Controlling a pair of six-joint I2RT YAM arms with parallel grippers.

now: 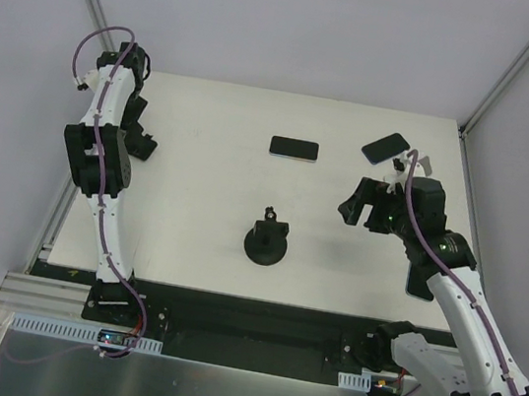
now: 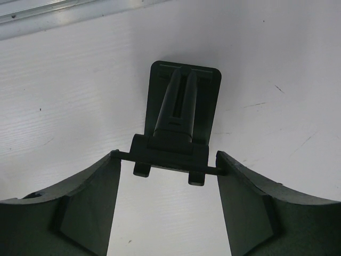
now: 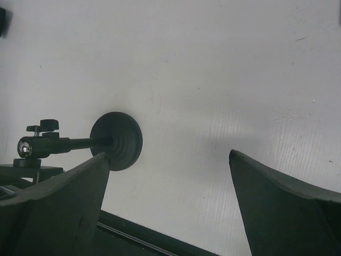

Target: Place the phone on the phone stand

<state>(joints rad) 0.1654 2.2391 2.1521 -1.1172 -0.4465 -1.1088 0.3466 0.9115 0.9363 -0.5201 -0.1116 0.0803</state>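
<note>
A: Since nothing is sitting on the phone stand (image 1: 266,241) yet, I'm judging the task as barely begun. Agreed?

B: Agreed. It's standing bare approx mid of the table (image 1: 208,110), post up. A black phone (image 1: 294,148) is lying flat at 12 o'clock from it, well apart. A second phone (image 1: 385,148), lighter screen, is lying angled at 1–2 o'clock. Neither looks held, so pick-up, carry & placing are all remaining.

A: Arms?

B: The right end effector (image 1: 363,205) is hovering at 2 o'clock from the stand, near the second phone, w/ the arm reaching in from the 5 o'clock corner. Its wrist cam is showing the fingers wide apart w/ only table btwn them, and the stand's off at 9 o'clock in that view.

A: Left?

B: The left end effector (image 1: 140,140) is hovering at 10 o'clock, by the table edge. Its fingers are standing apart around a black bracket piece (image 2: 181,106). The piece's thin cross pin is reaching both fingers, but whether they're gripping it I can't tell.
</note>
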